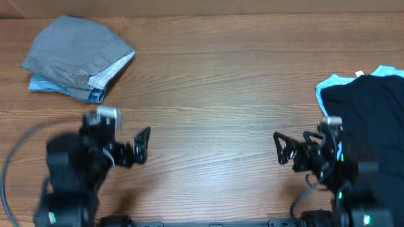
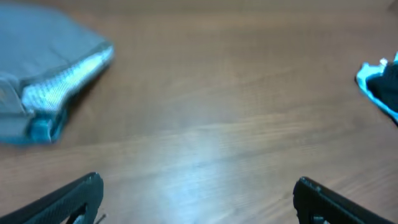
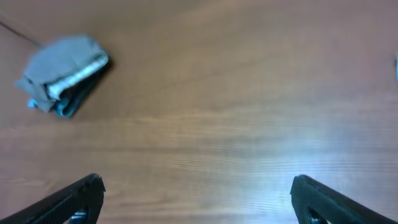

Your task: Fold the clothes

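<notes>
**Both pincers open and empty; unfolded shirts at the right table edge**

The left pincer (image 1: 142, 146) hangs high over the near left part of the table (image 1: 221, 82). Its jaws stand wide apart, and nothing lies between them. In its wrist view only bare wood shows between the two dark fingertips (image 2: 87, 190).

The right pincer (image 1: 279, 148) is on the near right side, facing inward. It too is spread fully and holds nothing. Its wrist view shows plain wood grain in the gap.

The two pincers are well apart from each other, with open table between them.

The black T-shirt (image 1: 369, 104) lies loose and unfolded at the right edge of the table, just beside the right arm. Part of it runs out of view. A small white label (image 1: 360, 74) shows at its upper edge.

The light blue T-shirt (image 1: 326, 83) lies under the black one, with only a rim showing along the left and top sides.

A folded grey bundle (image 1: 76, 57) sits at the far left corner, with a light blue layer showing at its lower edge. It is clear of both pincers.
</notes>
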